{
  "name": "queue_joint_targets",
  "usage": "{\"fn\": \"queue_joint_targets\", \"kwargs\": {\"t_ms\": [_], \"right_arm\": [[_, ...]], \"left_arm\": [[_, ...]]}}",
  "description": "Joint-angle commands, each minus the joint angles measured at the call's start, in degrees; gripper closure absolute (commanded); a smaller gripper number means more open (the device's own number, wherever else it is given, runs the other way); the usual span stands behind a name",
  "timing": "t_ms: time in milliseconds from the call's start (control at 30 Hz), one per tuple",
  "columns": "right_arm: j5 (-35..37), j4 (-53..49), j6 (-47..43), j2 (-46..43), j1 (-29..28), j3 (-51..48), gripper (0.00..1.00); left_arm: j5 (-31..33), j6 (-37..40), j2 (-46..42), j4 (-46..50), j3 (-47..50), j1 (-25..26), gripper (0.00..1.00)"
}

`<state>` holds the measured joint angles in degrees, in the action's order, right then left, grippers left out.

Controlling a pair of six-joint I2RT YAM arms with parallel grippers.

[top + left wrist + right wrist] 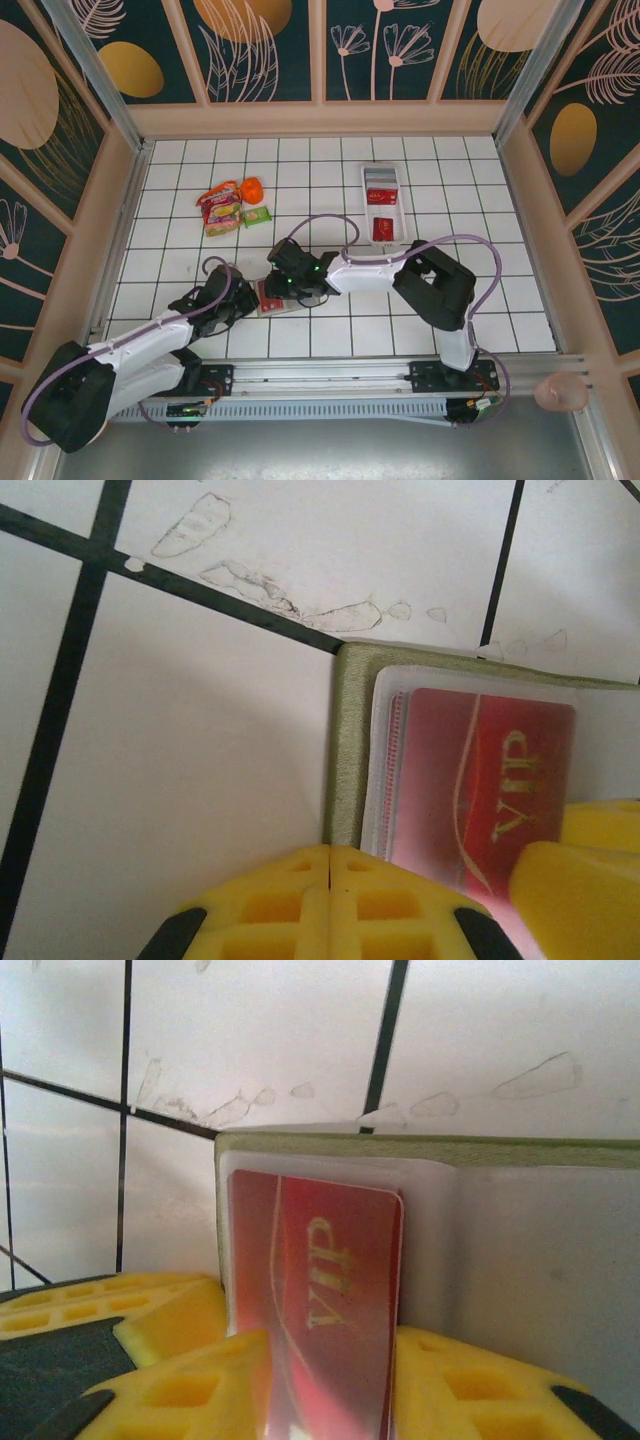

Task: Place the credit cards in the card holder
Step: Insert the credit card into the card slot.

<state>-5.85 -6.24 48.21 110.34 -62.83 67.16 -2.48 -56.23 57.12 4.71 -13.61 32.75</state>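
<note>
The olive-green card holder (272,300) lies open on the tiles between both grippers. In the left wrist view my left gripper (330,852) is nearly shut, its tips pinching the card holder's (350,740) left edge. A red credit card (480,780) marked VIP sits in its clear sleeve. In the right wrist view that credit card (320,1260) lies lengthwise between the parted fingers of my open right gripper (330,1360), its far end in the card holder (420,1150). Two more red credit cards (381,196) (381,232) lie in the white tray.
The long white tray (398,215) stands at the back right. Red-orange snack packets (220,207), an orange item (251,189) and a green packet (257,216) lie at the back left. A yellow finger of the right gripper (580,880) shows beside the card in the left wrist view.
</note>
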Motion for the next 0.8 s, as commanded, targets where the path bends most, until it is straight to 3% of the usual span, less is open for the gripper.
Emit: {"fn": "queue_joint_targets", "kwargs": {"t_ms": [0,133,333,567,633,767], "right_arm": [[4.52,-1.88,-1.70,-3.46,0.75,-0.59,0.57],[5.33,-2.98,-4.67,-5.95,1.56,0.17,0.52],[7.70,-4.25,-1.94,-10.57,1.11,-3.99,0.52],[11.68,-7.57,5.08,-13.03,-3.06,-8.96,0.51],[12.93,-8.12,6.42,-13.68,-3.61,-9.88,0.40],[10.57,-5.04,7.15,-12.37,-3.75,-10.42,0.39]], "left_arm": [[3.42,1.03,-2.47,5.44,-0.96,-0.06,0.92],[6.44,0.72,-7.56,11.43,-2.66,-0.06,0.83],[6.14,0.44,-10.56,14.27,-5.58,-0.09,0.82],[1.18,0.86,-7.35,8.18,-6.17,-0.06,0.85],[-0.60,0.25,-5.42,5.70,-5.65,-0.06,0.86],[-1.97,0.15,-2.71,3.11,-4.68,-0.05,0.89]]}}
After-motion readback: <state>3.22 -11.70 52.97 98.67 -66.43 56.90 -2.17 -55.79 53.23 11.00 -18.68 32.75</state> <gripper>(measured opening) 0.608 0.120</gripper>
